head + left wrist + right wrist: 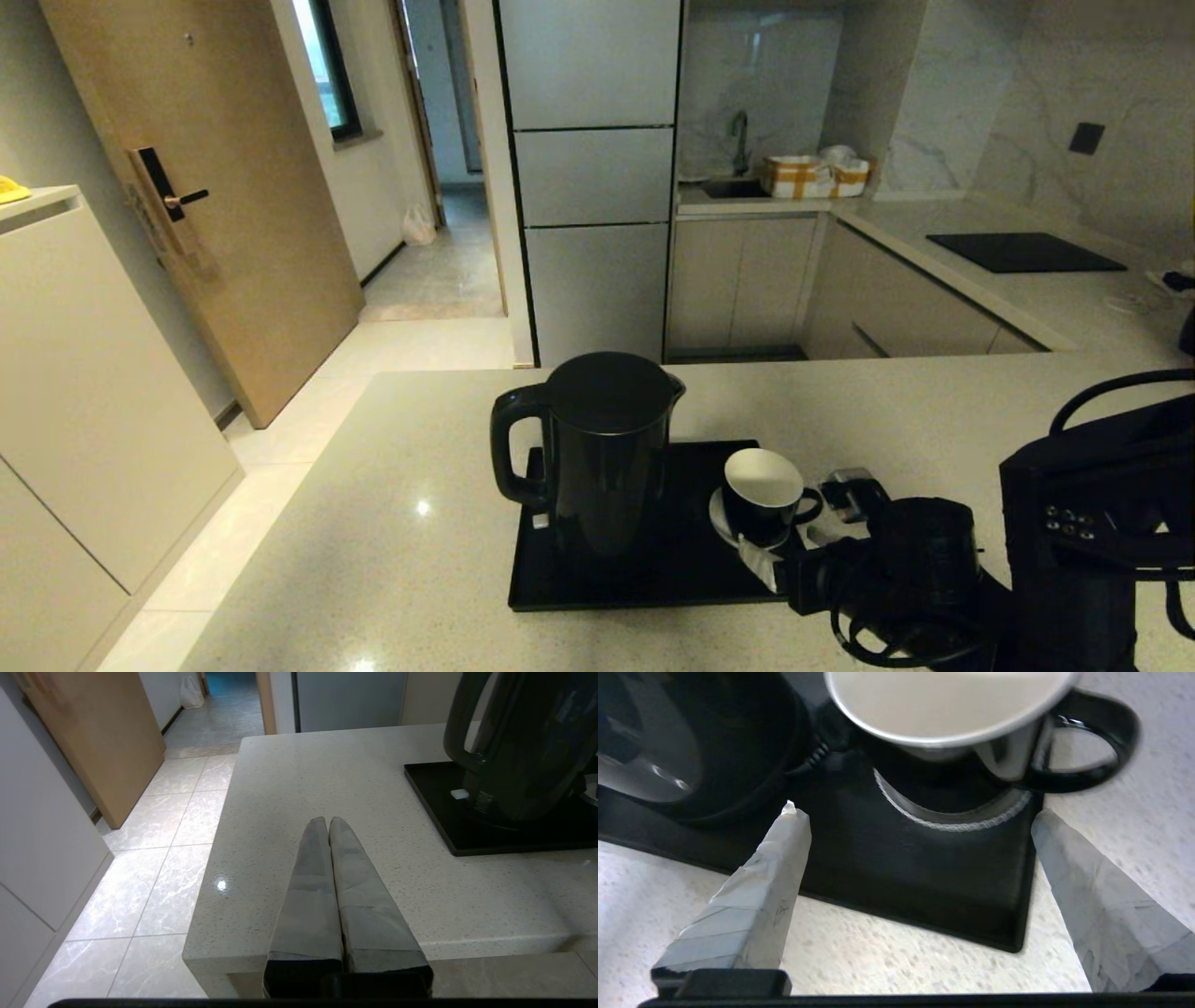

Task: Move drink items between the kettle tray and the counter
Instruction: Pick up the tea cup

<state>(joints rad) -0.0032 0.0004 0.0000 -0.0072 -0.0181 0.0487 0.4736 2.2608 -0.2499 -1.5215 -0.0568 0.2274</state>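
The black kettle (607,448) stands upright on the left half of the black tray (644,583), handle to the left. The black mug (766,495), white inside, sits on a white saucer (717,523) at the tray's right end, handle to the right. My right gripper (789,553) is open just in front of the mug, low over the tray's near right corner. In the right wrist view its fingertips (794,816) flank the saucer (952,823) without touching the mug (952,700). My left gripper (328,820) is shut and empty over the counter (289,774), left of the tray (467,835).
The counter's left edge drops to the tiled floor (280,448). A black hob panel (1027,252) is set into the far right worktop, and a box (817,175) stands by the sink.
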